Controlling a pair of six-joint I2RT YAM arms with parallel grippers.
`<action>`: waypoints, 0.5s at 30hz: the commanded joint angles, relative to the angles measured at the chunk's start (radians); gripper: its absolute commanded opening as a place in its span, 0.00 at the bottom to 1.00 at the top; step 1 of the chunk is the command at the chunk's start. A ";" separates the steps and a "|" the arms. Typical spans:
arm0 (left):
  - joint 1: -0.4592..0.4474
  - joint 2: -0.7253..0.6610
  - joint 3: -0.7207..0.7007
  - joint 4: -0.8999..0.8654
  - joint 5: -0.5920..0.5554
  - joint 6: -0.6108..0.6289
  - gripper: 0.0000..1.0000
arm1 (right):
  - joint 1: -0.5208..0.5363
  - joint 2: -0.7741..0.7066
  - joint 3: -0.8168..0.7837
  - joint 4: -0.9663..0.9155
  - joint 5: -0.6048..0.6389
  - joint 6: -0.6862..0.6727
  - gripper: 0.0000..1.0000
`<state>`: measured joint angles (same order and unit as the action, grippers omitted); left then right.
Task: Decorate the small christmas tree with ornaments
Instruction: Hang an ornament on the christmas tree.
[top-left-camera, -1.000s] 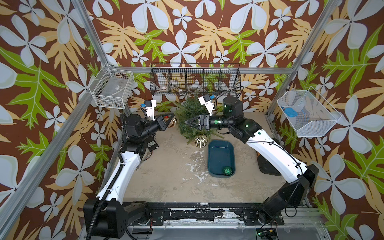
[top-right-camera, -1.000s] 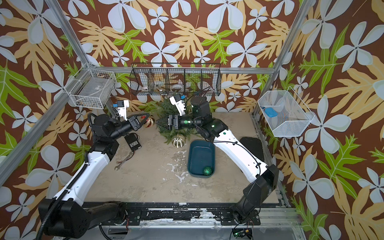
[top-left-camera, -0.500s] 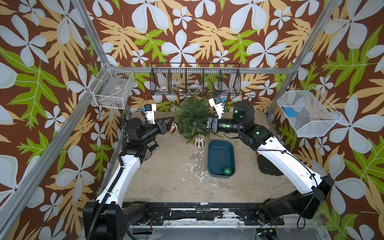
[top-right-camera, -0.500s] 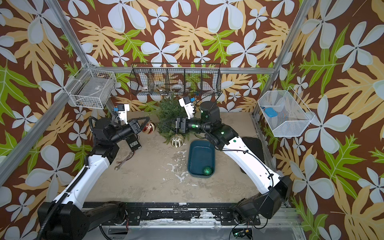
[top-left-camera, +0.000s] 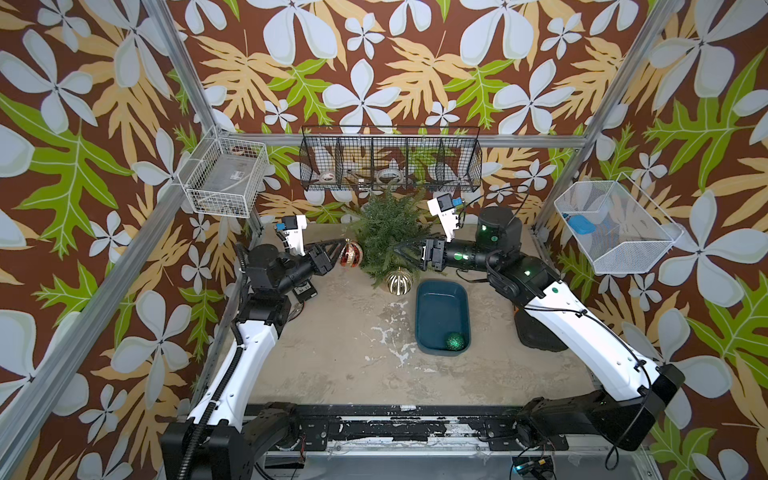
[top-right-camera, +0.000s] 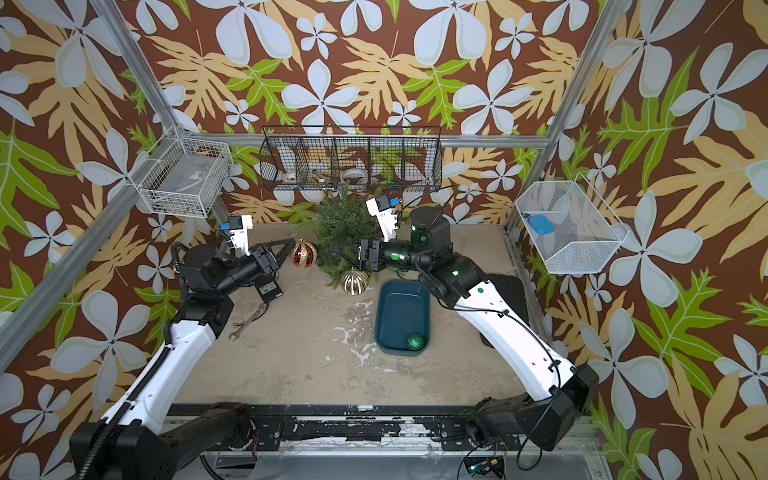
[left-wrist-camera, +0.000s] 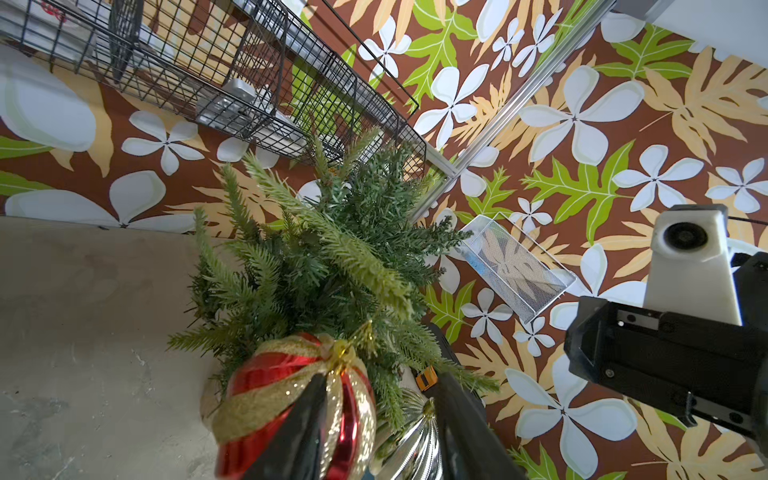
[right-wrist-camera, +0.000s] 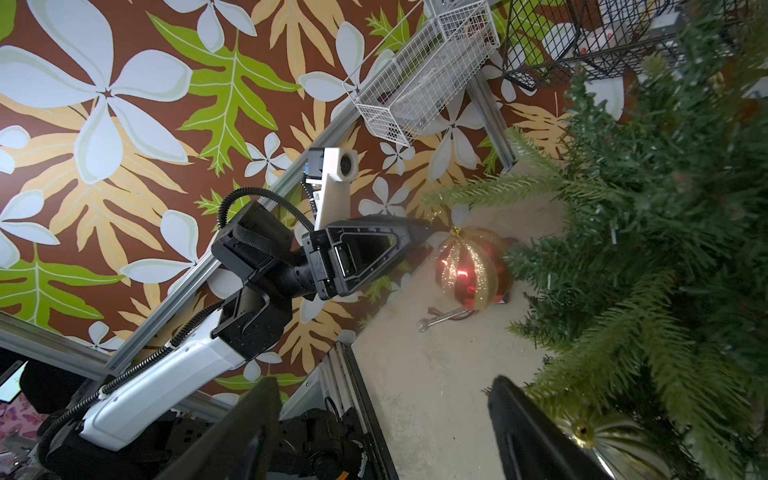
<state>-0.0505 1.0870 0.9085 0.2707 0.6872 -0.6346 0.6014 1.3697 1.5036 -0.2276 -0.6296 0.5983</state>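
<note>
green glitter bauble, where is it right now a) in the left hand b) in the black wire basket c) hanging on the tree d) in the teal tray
d, the green glitter bauble sits in the teal tray's near corner, off the tree

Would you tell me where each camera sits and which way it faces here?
Top views: high above the robot's base, looking down at the table; left gripper, right gripper and both arms show.
Left wrist: behind the left gripper's open fingers, facing the tree and red bauble; the right arm shows.
Right wrist: behind the right gripper's open fingers, facing the tree; the left arm shows.
Shared: both wrist views hold the tree, red bauble and gold bauble.
</note>
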 joint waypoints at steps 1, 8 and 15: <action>0.004 -0.033 -0.010 -0.038 -0.026 0.031 0.52 | -0.001 -0.038 -0.013 -0.022 0.075 -0.041 0.81; 0.005 -0.128 -0.042 -0.163 -0.127 0.077 0.70 | -0.027 -0.190 -0.109 -0.123 0.265 -0.106 0.81; 0.005 -0.214 -0.091 -0.265 -0.189 0.060 0.74 | -0.129 -0.322 -0.215 -0.311 0.375 -0.158 0.78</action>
<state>-0.0479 0.8928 0.8337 0.0692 0.5320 -0.5755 0.4797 1.0710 1.3045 -0.4301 -0.3439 0.4889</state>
